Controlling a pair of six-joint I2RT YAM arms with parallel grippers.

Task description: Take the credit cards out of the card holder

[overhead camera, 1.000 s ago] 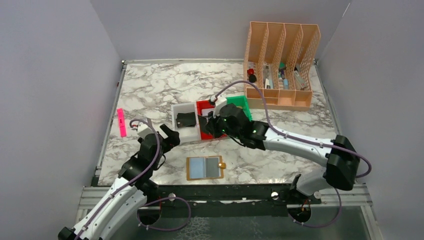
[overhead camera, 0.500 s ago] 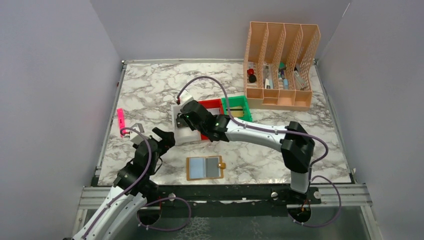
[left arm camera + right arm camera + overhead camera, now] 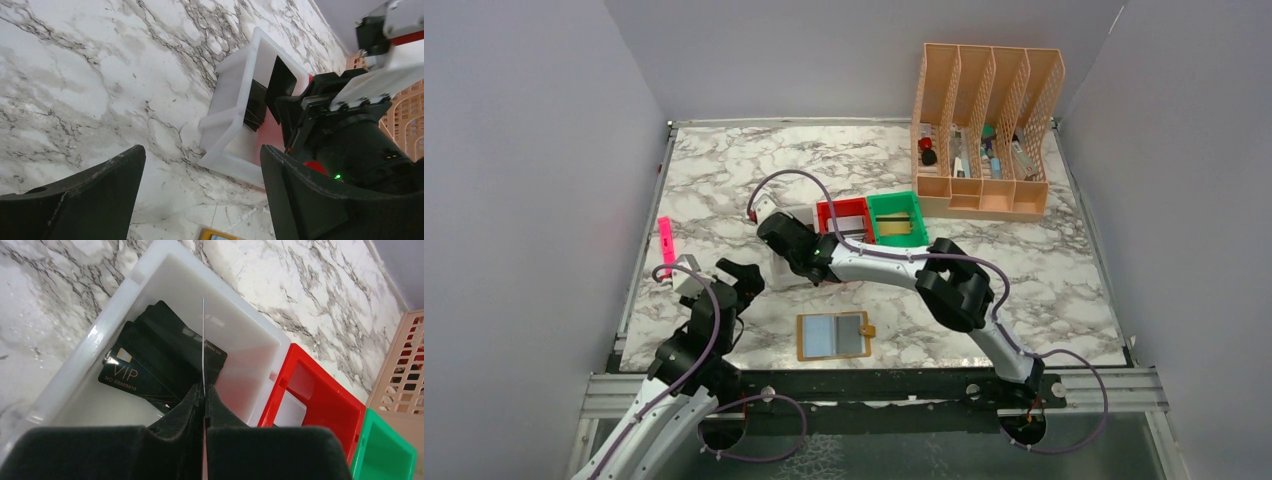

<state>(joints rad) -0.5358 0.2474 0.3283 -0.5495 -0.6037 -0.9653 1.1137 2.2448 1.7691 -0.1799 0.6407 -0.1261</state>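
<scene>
Spreads the work over a marble table [image 3: 724, 180]. Stretches the right arm long and low across to the white bin [image 3: 245, 370], wrist pitched down. Folds the left arm at the elbow, with the left gripper [image 3: 742, 274] gaping wide and empty near that bin, seemingly out of the way. Leaves the card holder [image 3: 834, 336] flat near the front edge, apart from the bins, within both arms' reach. Shows black cards [image 3: 150, 365] lying in the bin, evidently the drop spot. Pinches one thin card [image 3: 203, 340] edge-on in the right gripper [image 3: 204, 390] above them, jaws nearly closed on it.
</scene>
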